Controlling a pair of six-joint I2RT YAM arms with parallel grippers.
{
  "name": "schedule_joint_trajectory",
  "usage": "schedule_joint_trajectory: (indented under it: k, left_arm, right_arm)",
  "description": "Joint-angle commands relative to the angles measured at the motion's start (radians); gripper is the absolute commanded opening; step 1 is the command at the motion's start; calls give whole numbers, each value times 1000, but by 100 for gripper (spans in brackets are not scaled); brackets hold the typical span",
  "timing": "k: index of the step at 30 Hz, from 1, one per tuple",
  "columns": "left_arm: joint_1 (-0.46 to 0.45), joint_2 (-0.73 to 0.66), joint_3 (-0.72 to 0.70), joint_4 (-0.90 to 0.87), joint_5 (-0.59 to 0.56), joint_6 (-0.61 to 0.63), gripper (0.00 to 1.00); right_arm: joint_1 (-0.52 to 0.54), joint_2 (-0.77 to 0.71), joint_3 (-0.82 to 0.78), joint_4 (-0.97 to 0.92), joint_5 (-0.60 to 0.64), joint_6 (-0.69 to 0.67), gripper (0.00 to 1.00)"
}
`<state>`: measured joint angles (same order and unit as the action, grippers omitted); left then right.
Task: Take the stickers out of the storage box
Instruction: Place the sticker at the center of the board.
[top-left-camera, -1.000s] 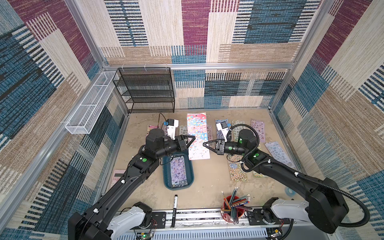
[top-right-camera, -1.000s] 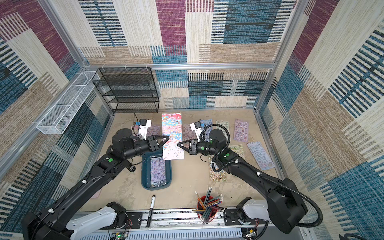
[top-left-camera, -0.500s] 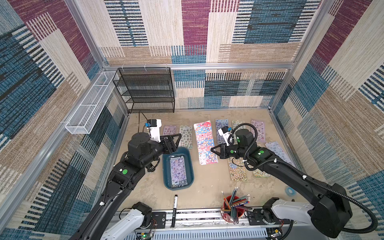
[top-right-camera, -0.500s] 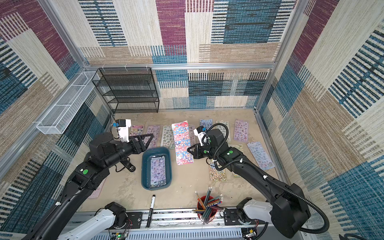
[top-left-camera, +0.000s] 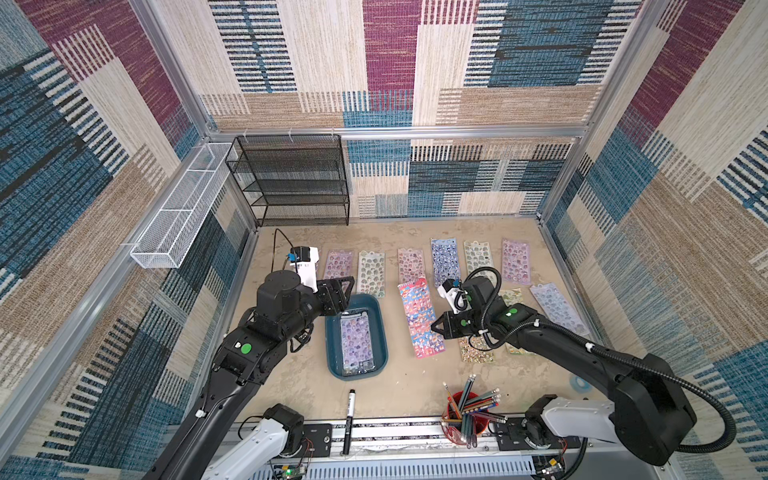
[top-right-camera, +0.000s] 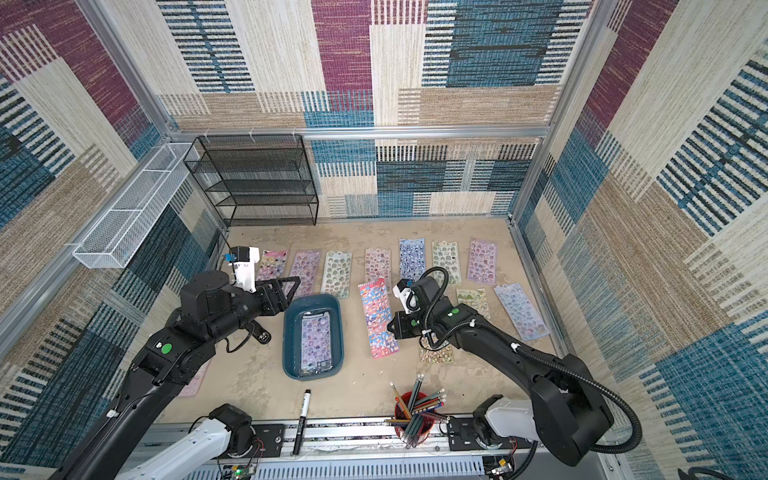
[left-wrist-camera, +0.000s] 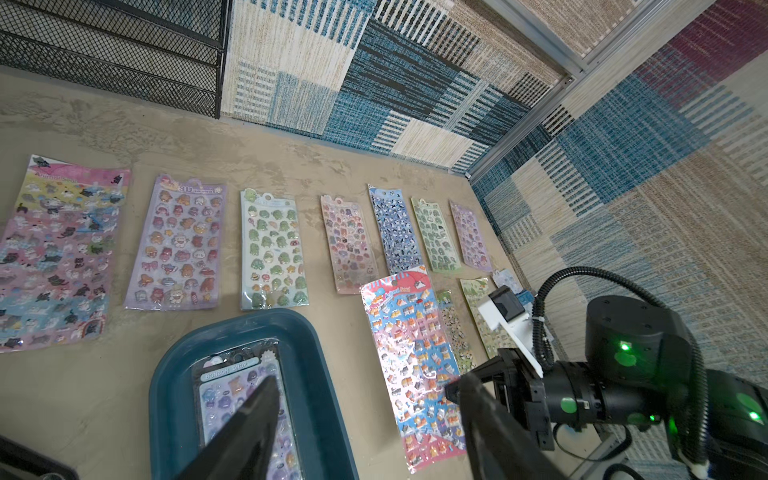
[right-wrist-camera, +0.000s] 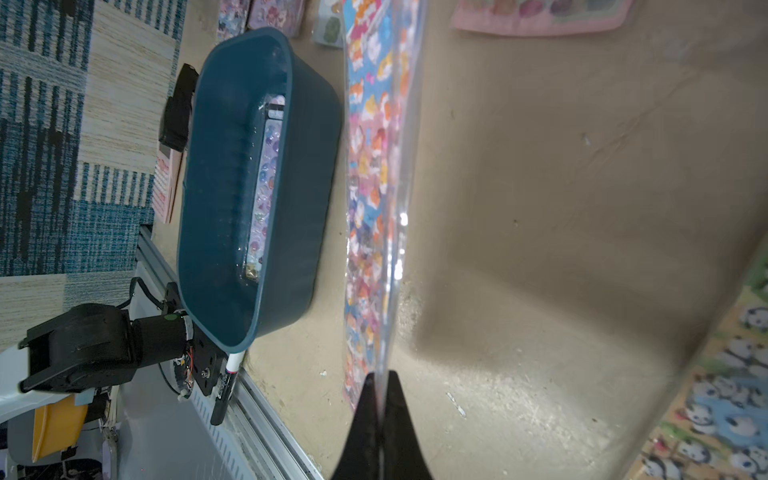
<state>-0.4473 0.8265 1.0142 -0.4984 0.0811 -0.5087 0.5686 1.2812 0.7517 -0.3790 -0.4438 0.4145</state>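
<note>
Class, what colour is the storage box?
The storage box is dark teal-blue; the left wrist view shows it best.

We see only a corner of the pink sheet (top-right-camera: 194, 380) under the left arm (top-right-camera: 166, 349). The right arm (top-left-camera: 552, 336) covers part of the panda sheet (top-left-camera: 476, 353). The left wrist view cuts off the storage box (left-wrist-camera: 309, 374).

Legible only in the left wrist view. "BONBON DROP" across the header of the lilac sticker sheet (left-wrist-camera: 232, 386) lying in the storage box (left-wrist-camera: 174, 374). "3D" at the head of the purple sticker sheet (left-wrist-camera: 176, 245) on the surface (left-wrist-camera: 291, 166) (smaller words beside it too blurred). "Animal Seal" on the red header of the multicolour sticker sheet (left-wrist-camera: 411, 365). "Animal", faint, atop the pink cat sticker sheet (left-wrist-camera: 58, 253).
</note>
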Motion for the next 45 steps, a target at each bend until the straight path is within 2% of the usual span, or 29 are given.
schedule_joint_trajectory:
  k: [1,6,12,19,27,39,41,45]
  left_arm:
    - [-1,7,1,-5,-18,24,69]
    - [0,19,-7,-3,-17,16,68]
    - [2,19,-11,1,-22,15,67]
    - [2,2,-23,-6,-38,12,66]
    - [2,-16,-33,-14,-50,7,65]
    - [3,-26,-45,-11,-60,-1,65]
    - [2,-27,-43,-14,-66,2,65]
    - [2,-30,-45,-20,-78,1,64]
  right_arm:
    - [0,13,-17,37,-7,12,0]
    - [-3,32,-57,40,43,61,0]
    - [-14,69,-135,126,8,143,0]
    - [-44,97,-187,181,32,208,0]
    - [-56,132,-209,204,52,201,0]
    - [-56,72,-163,117,172,195,40]
    - [-57,42,-140,79,205,183,44]
    - [-54,-18,-71,9,268,165,44]
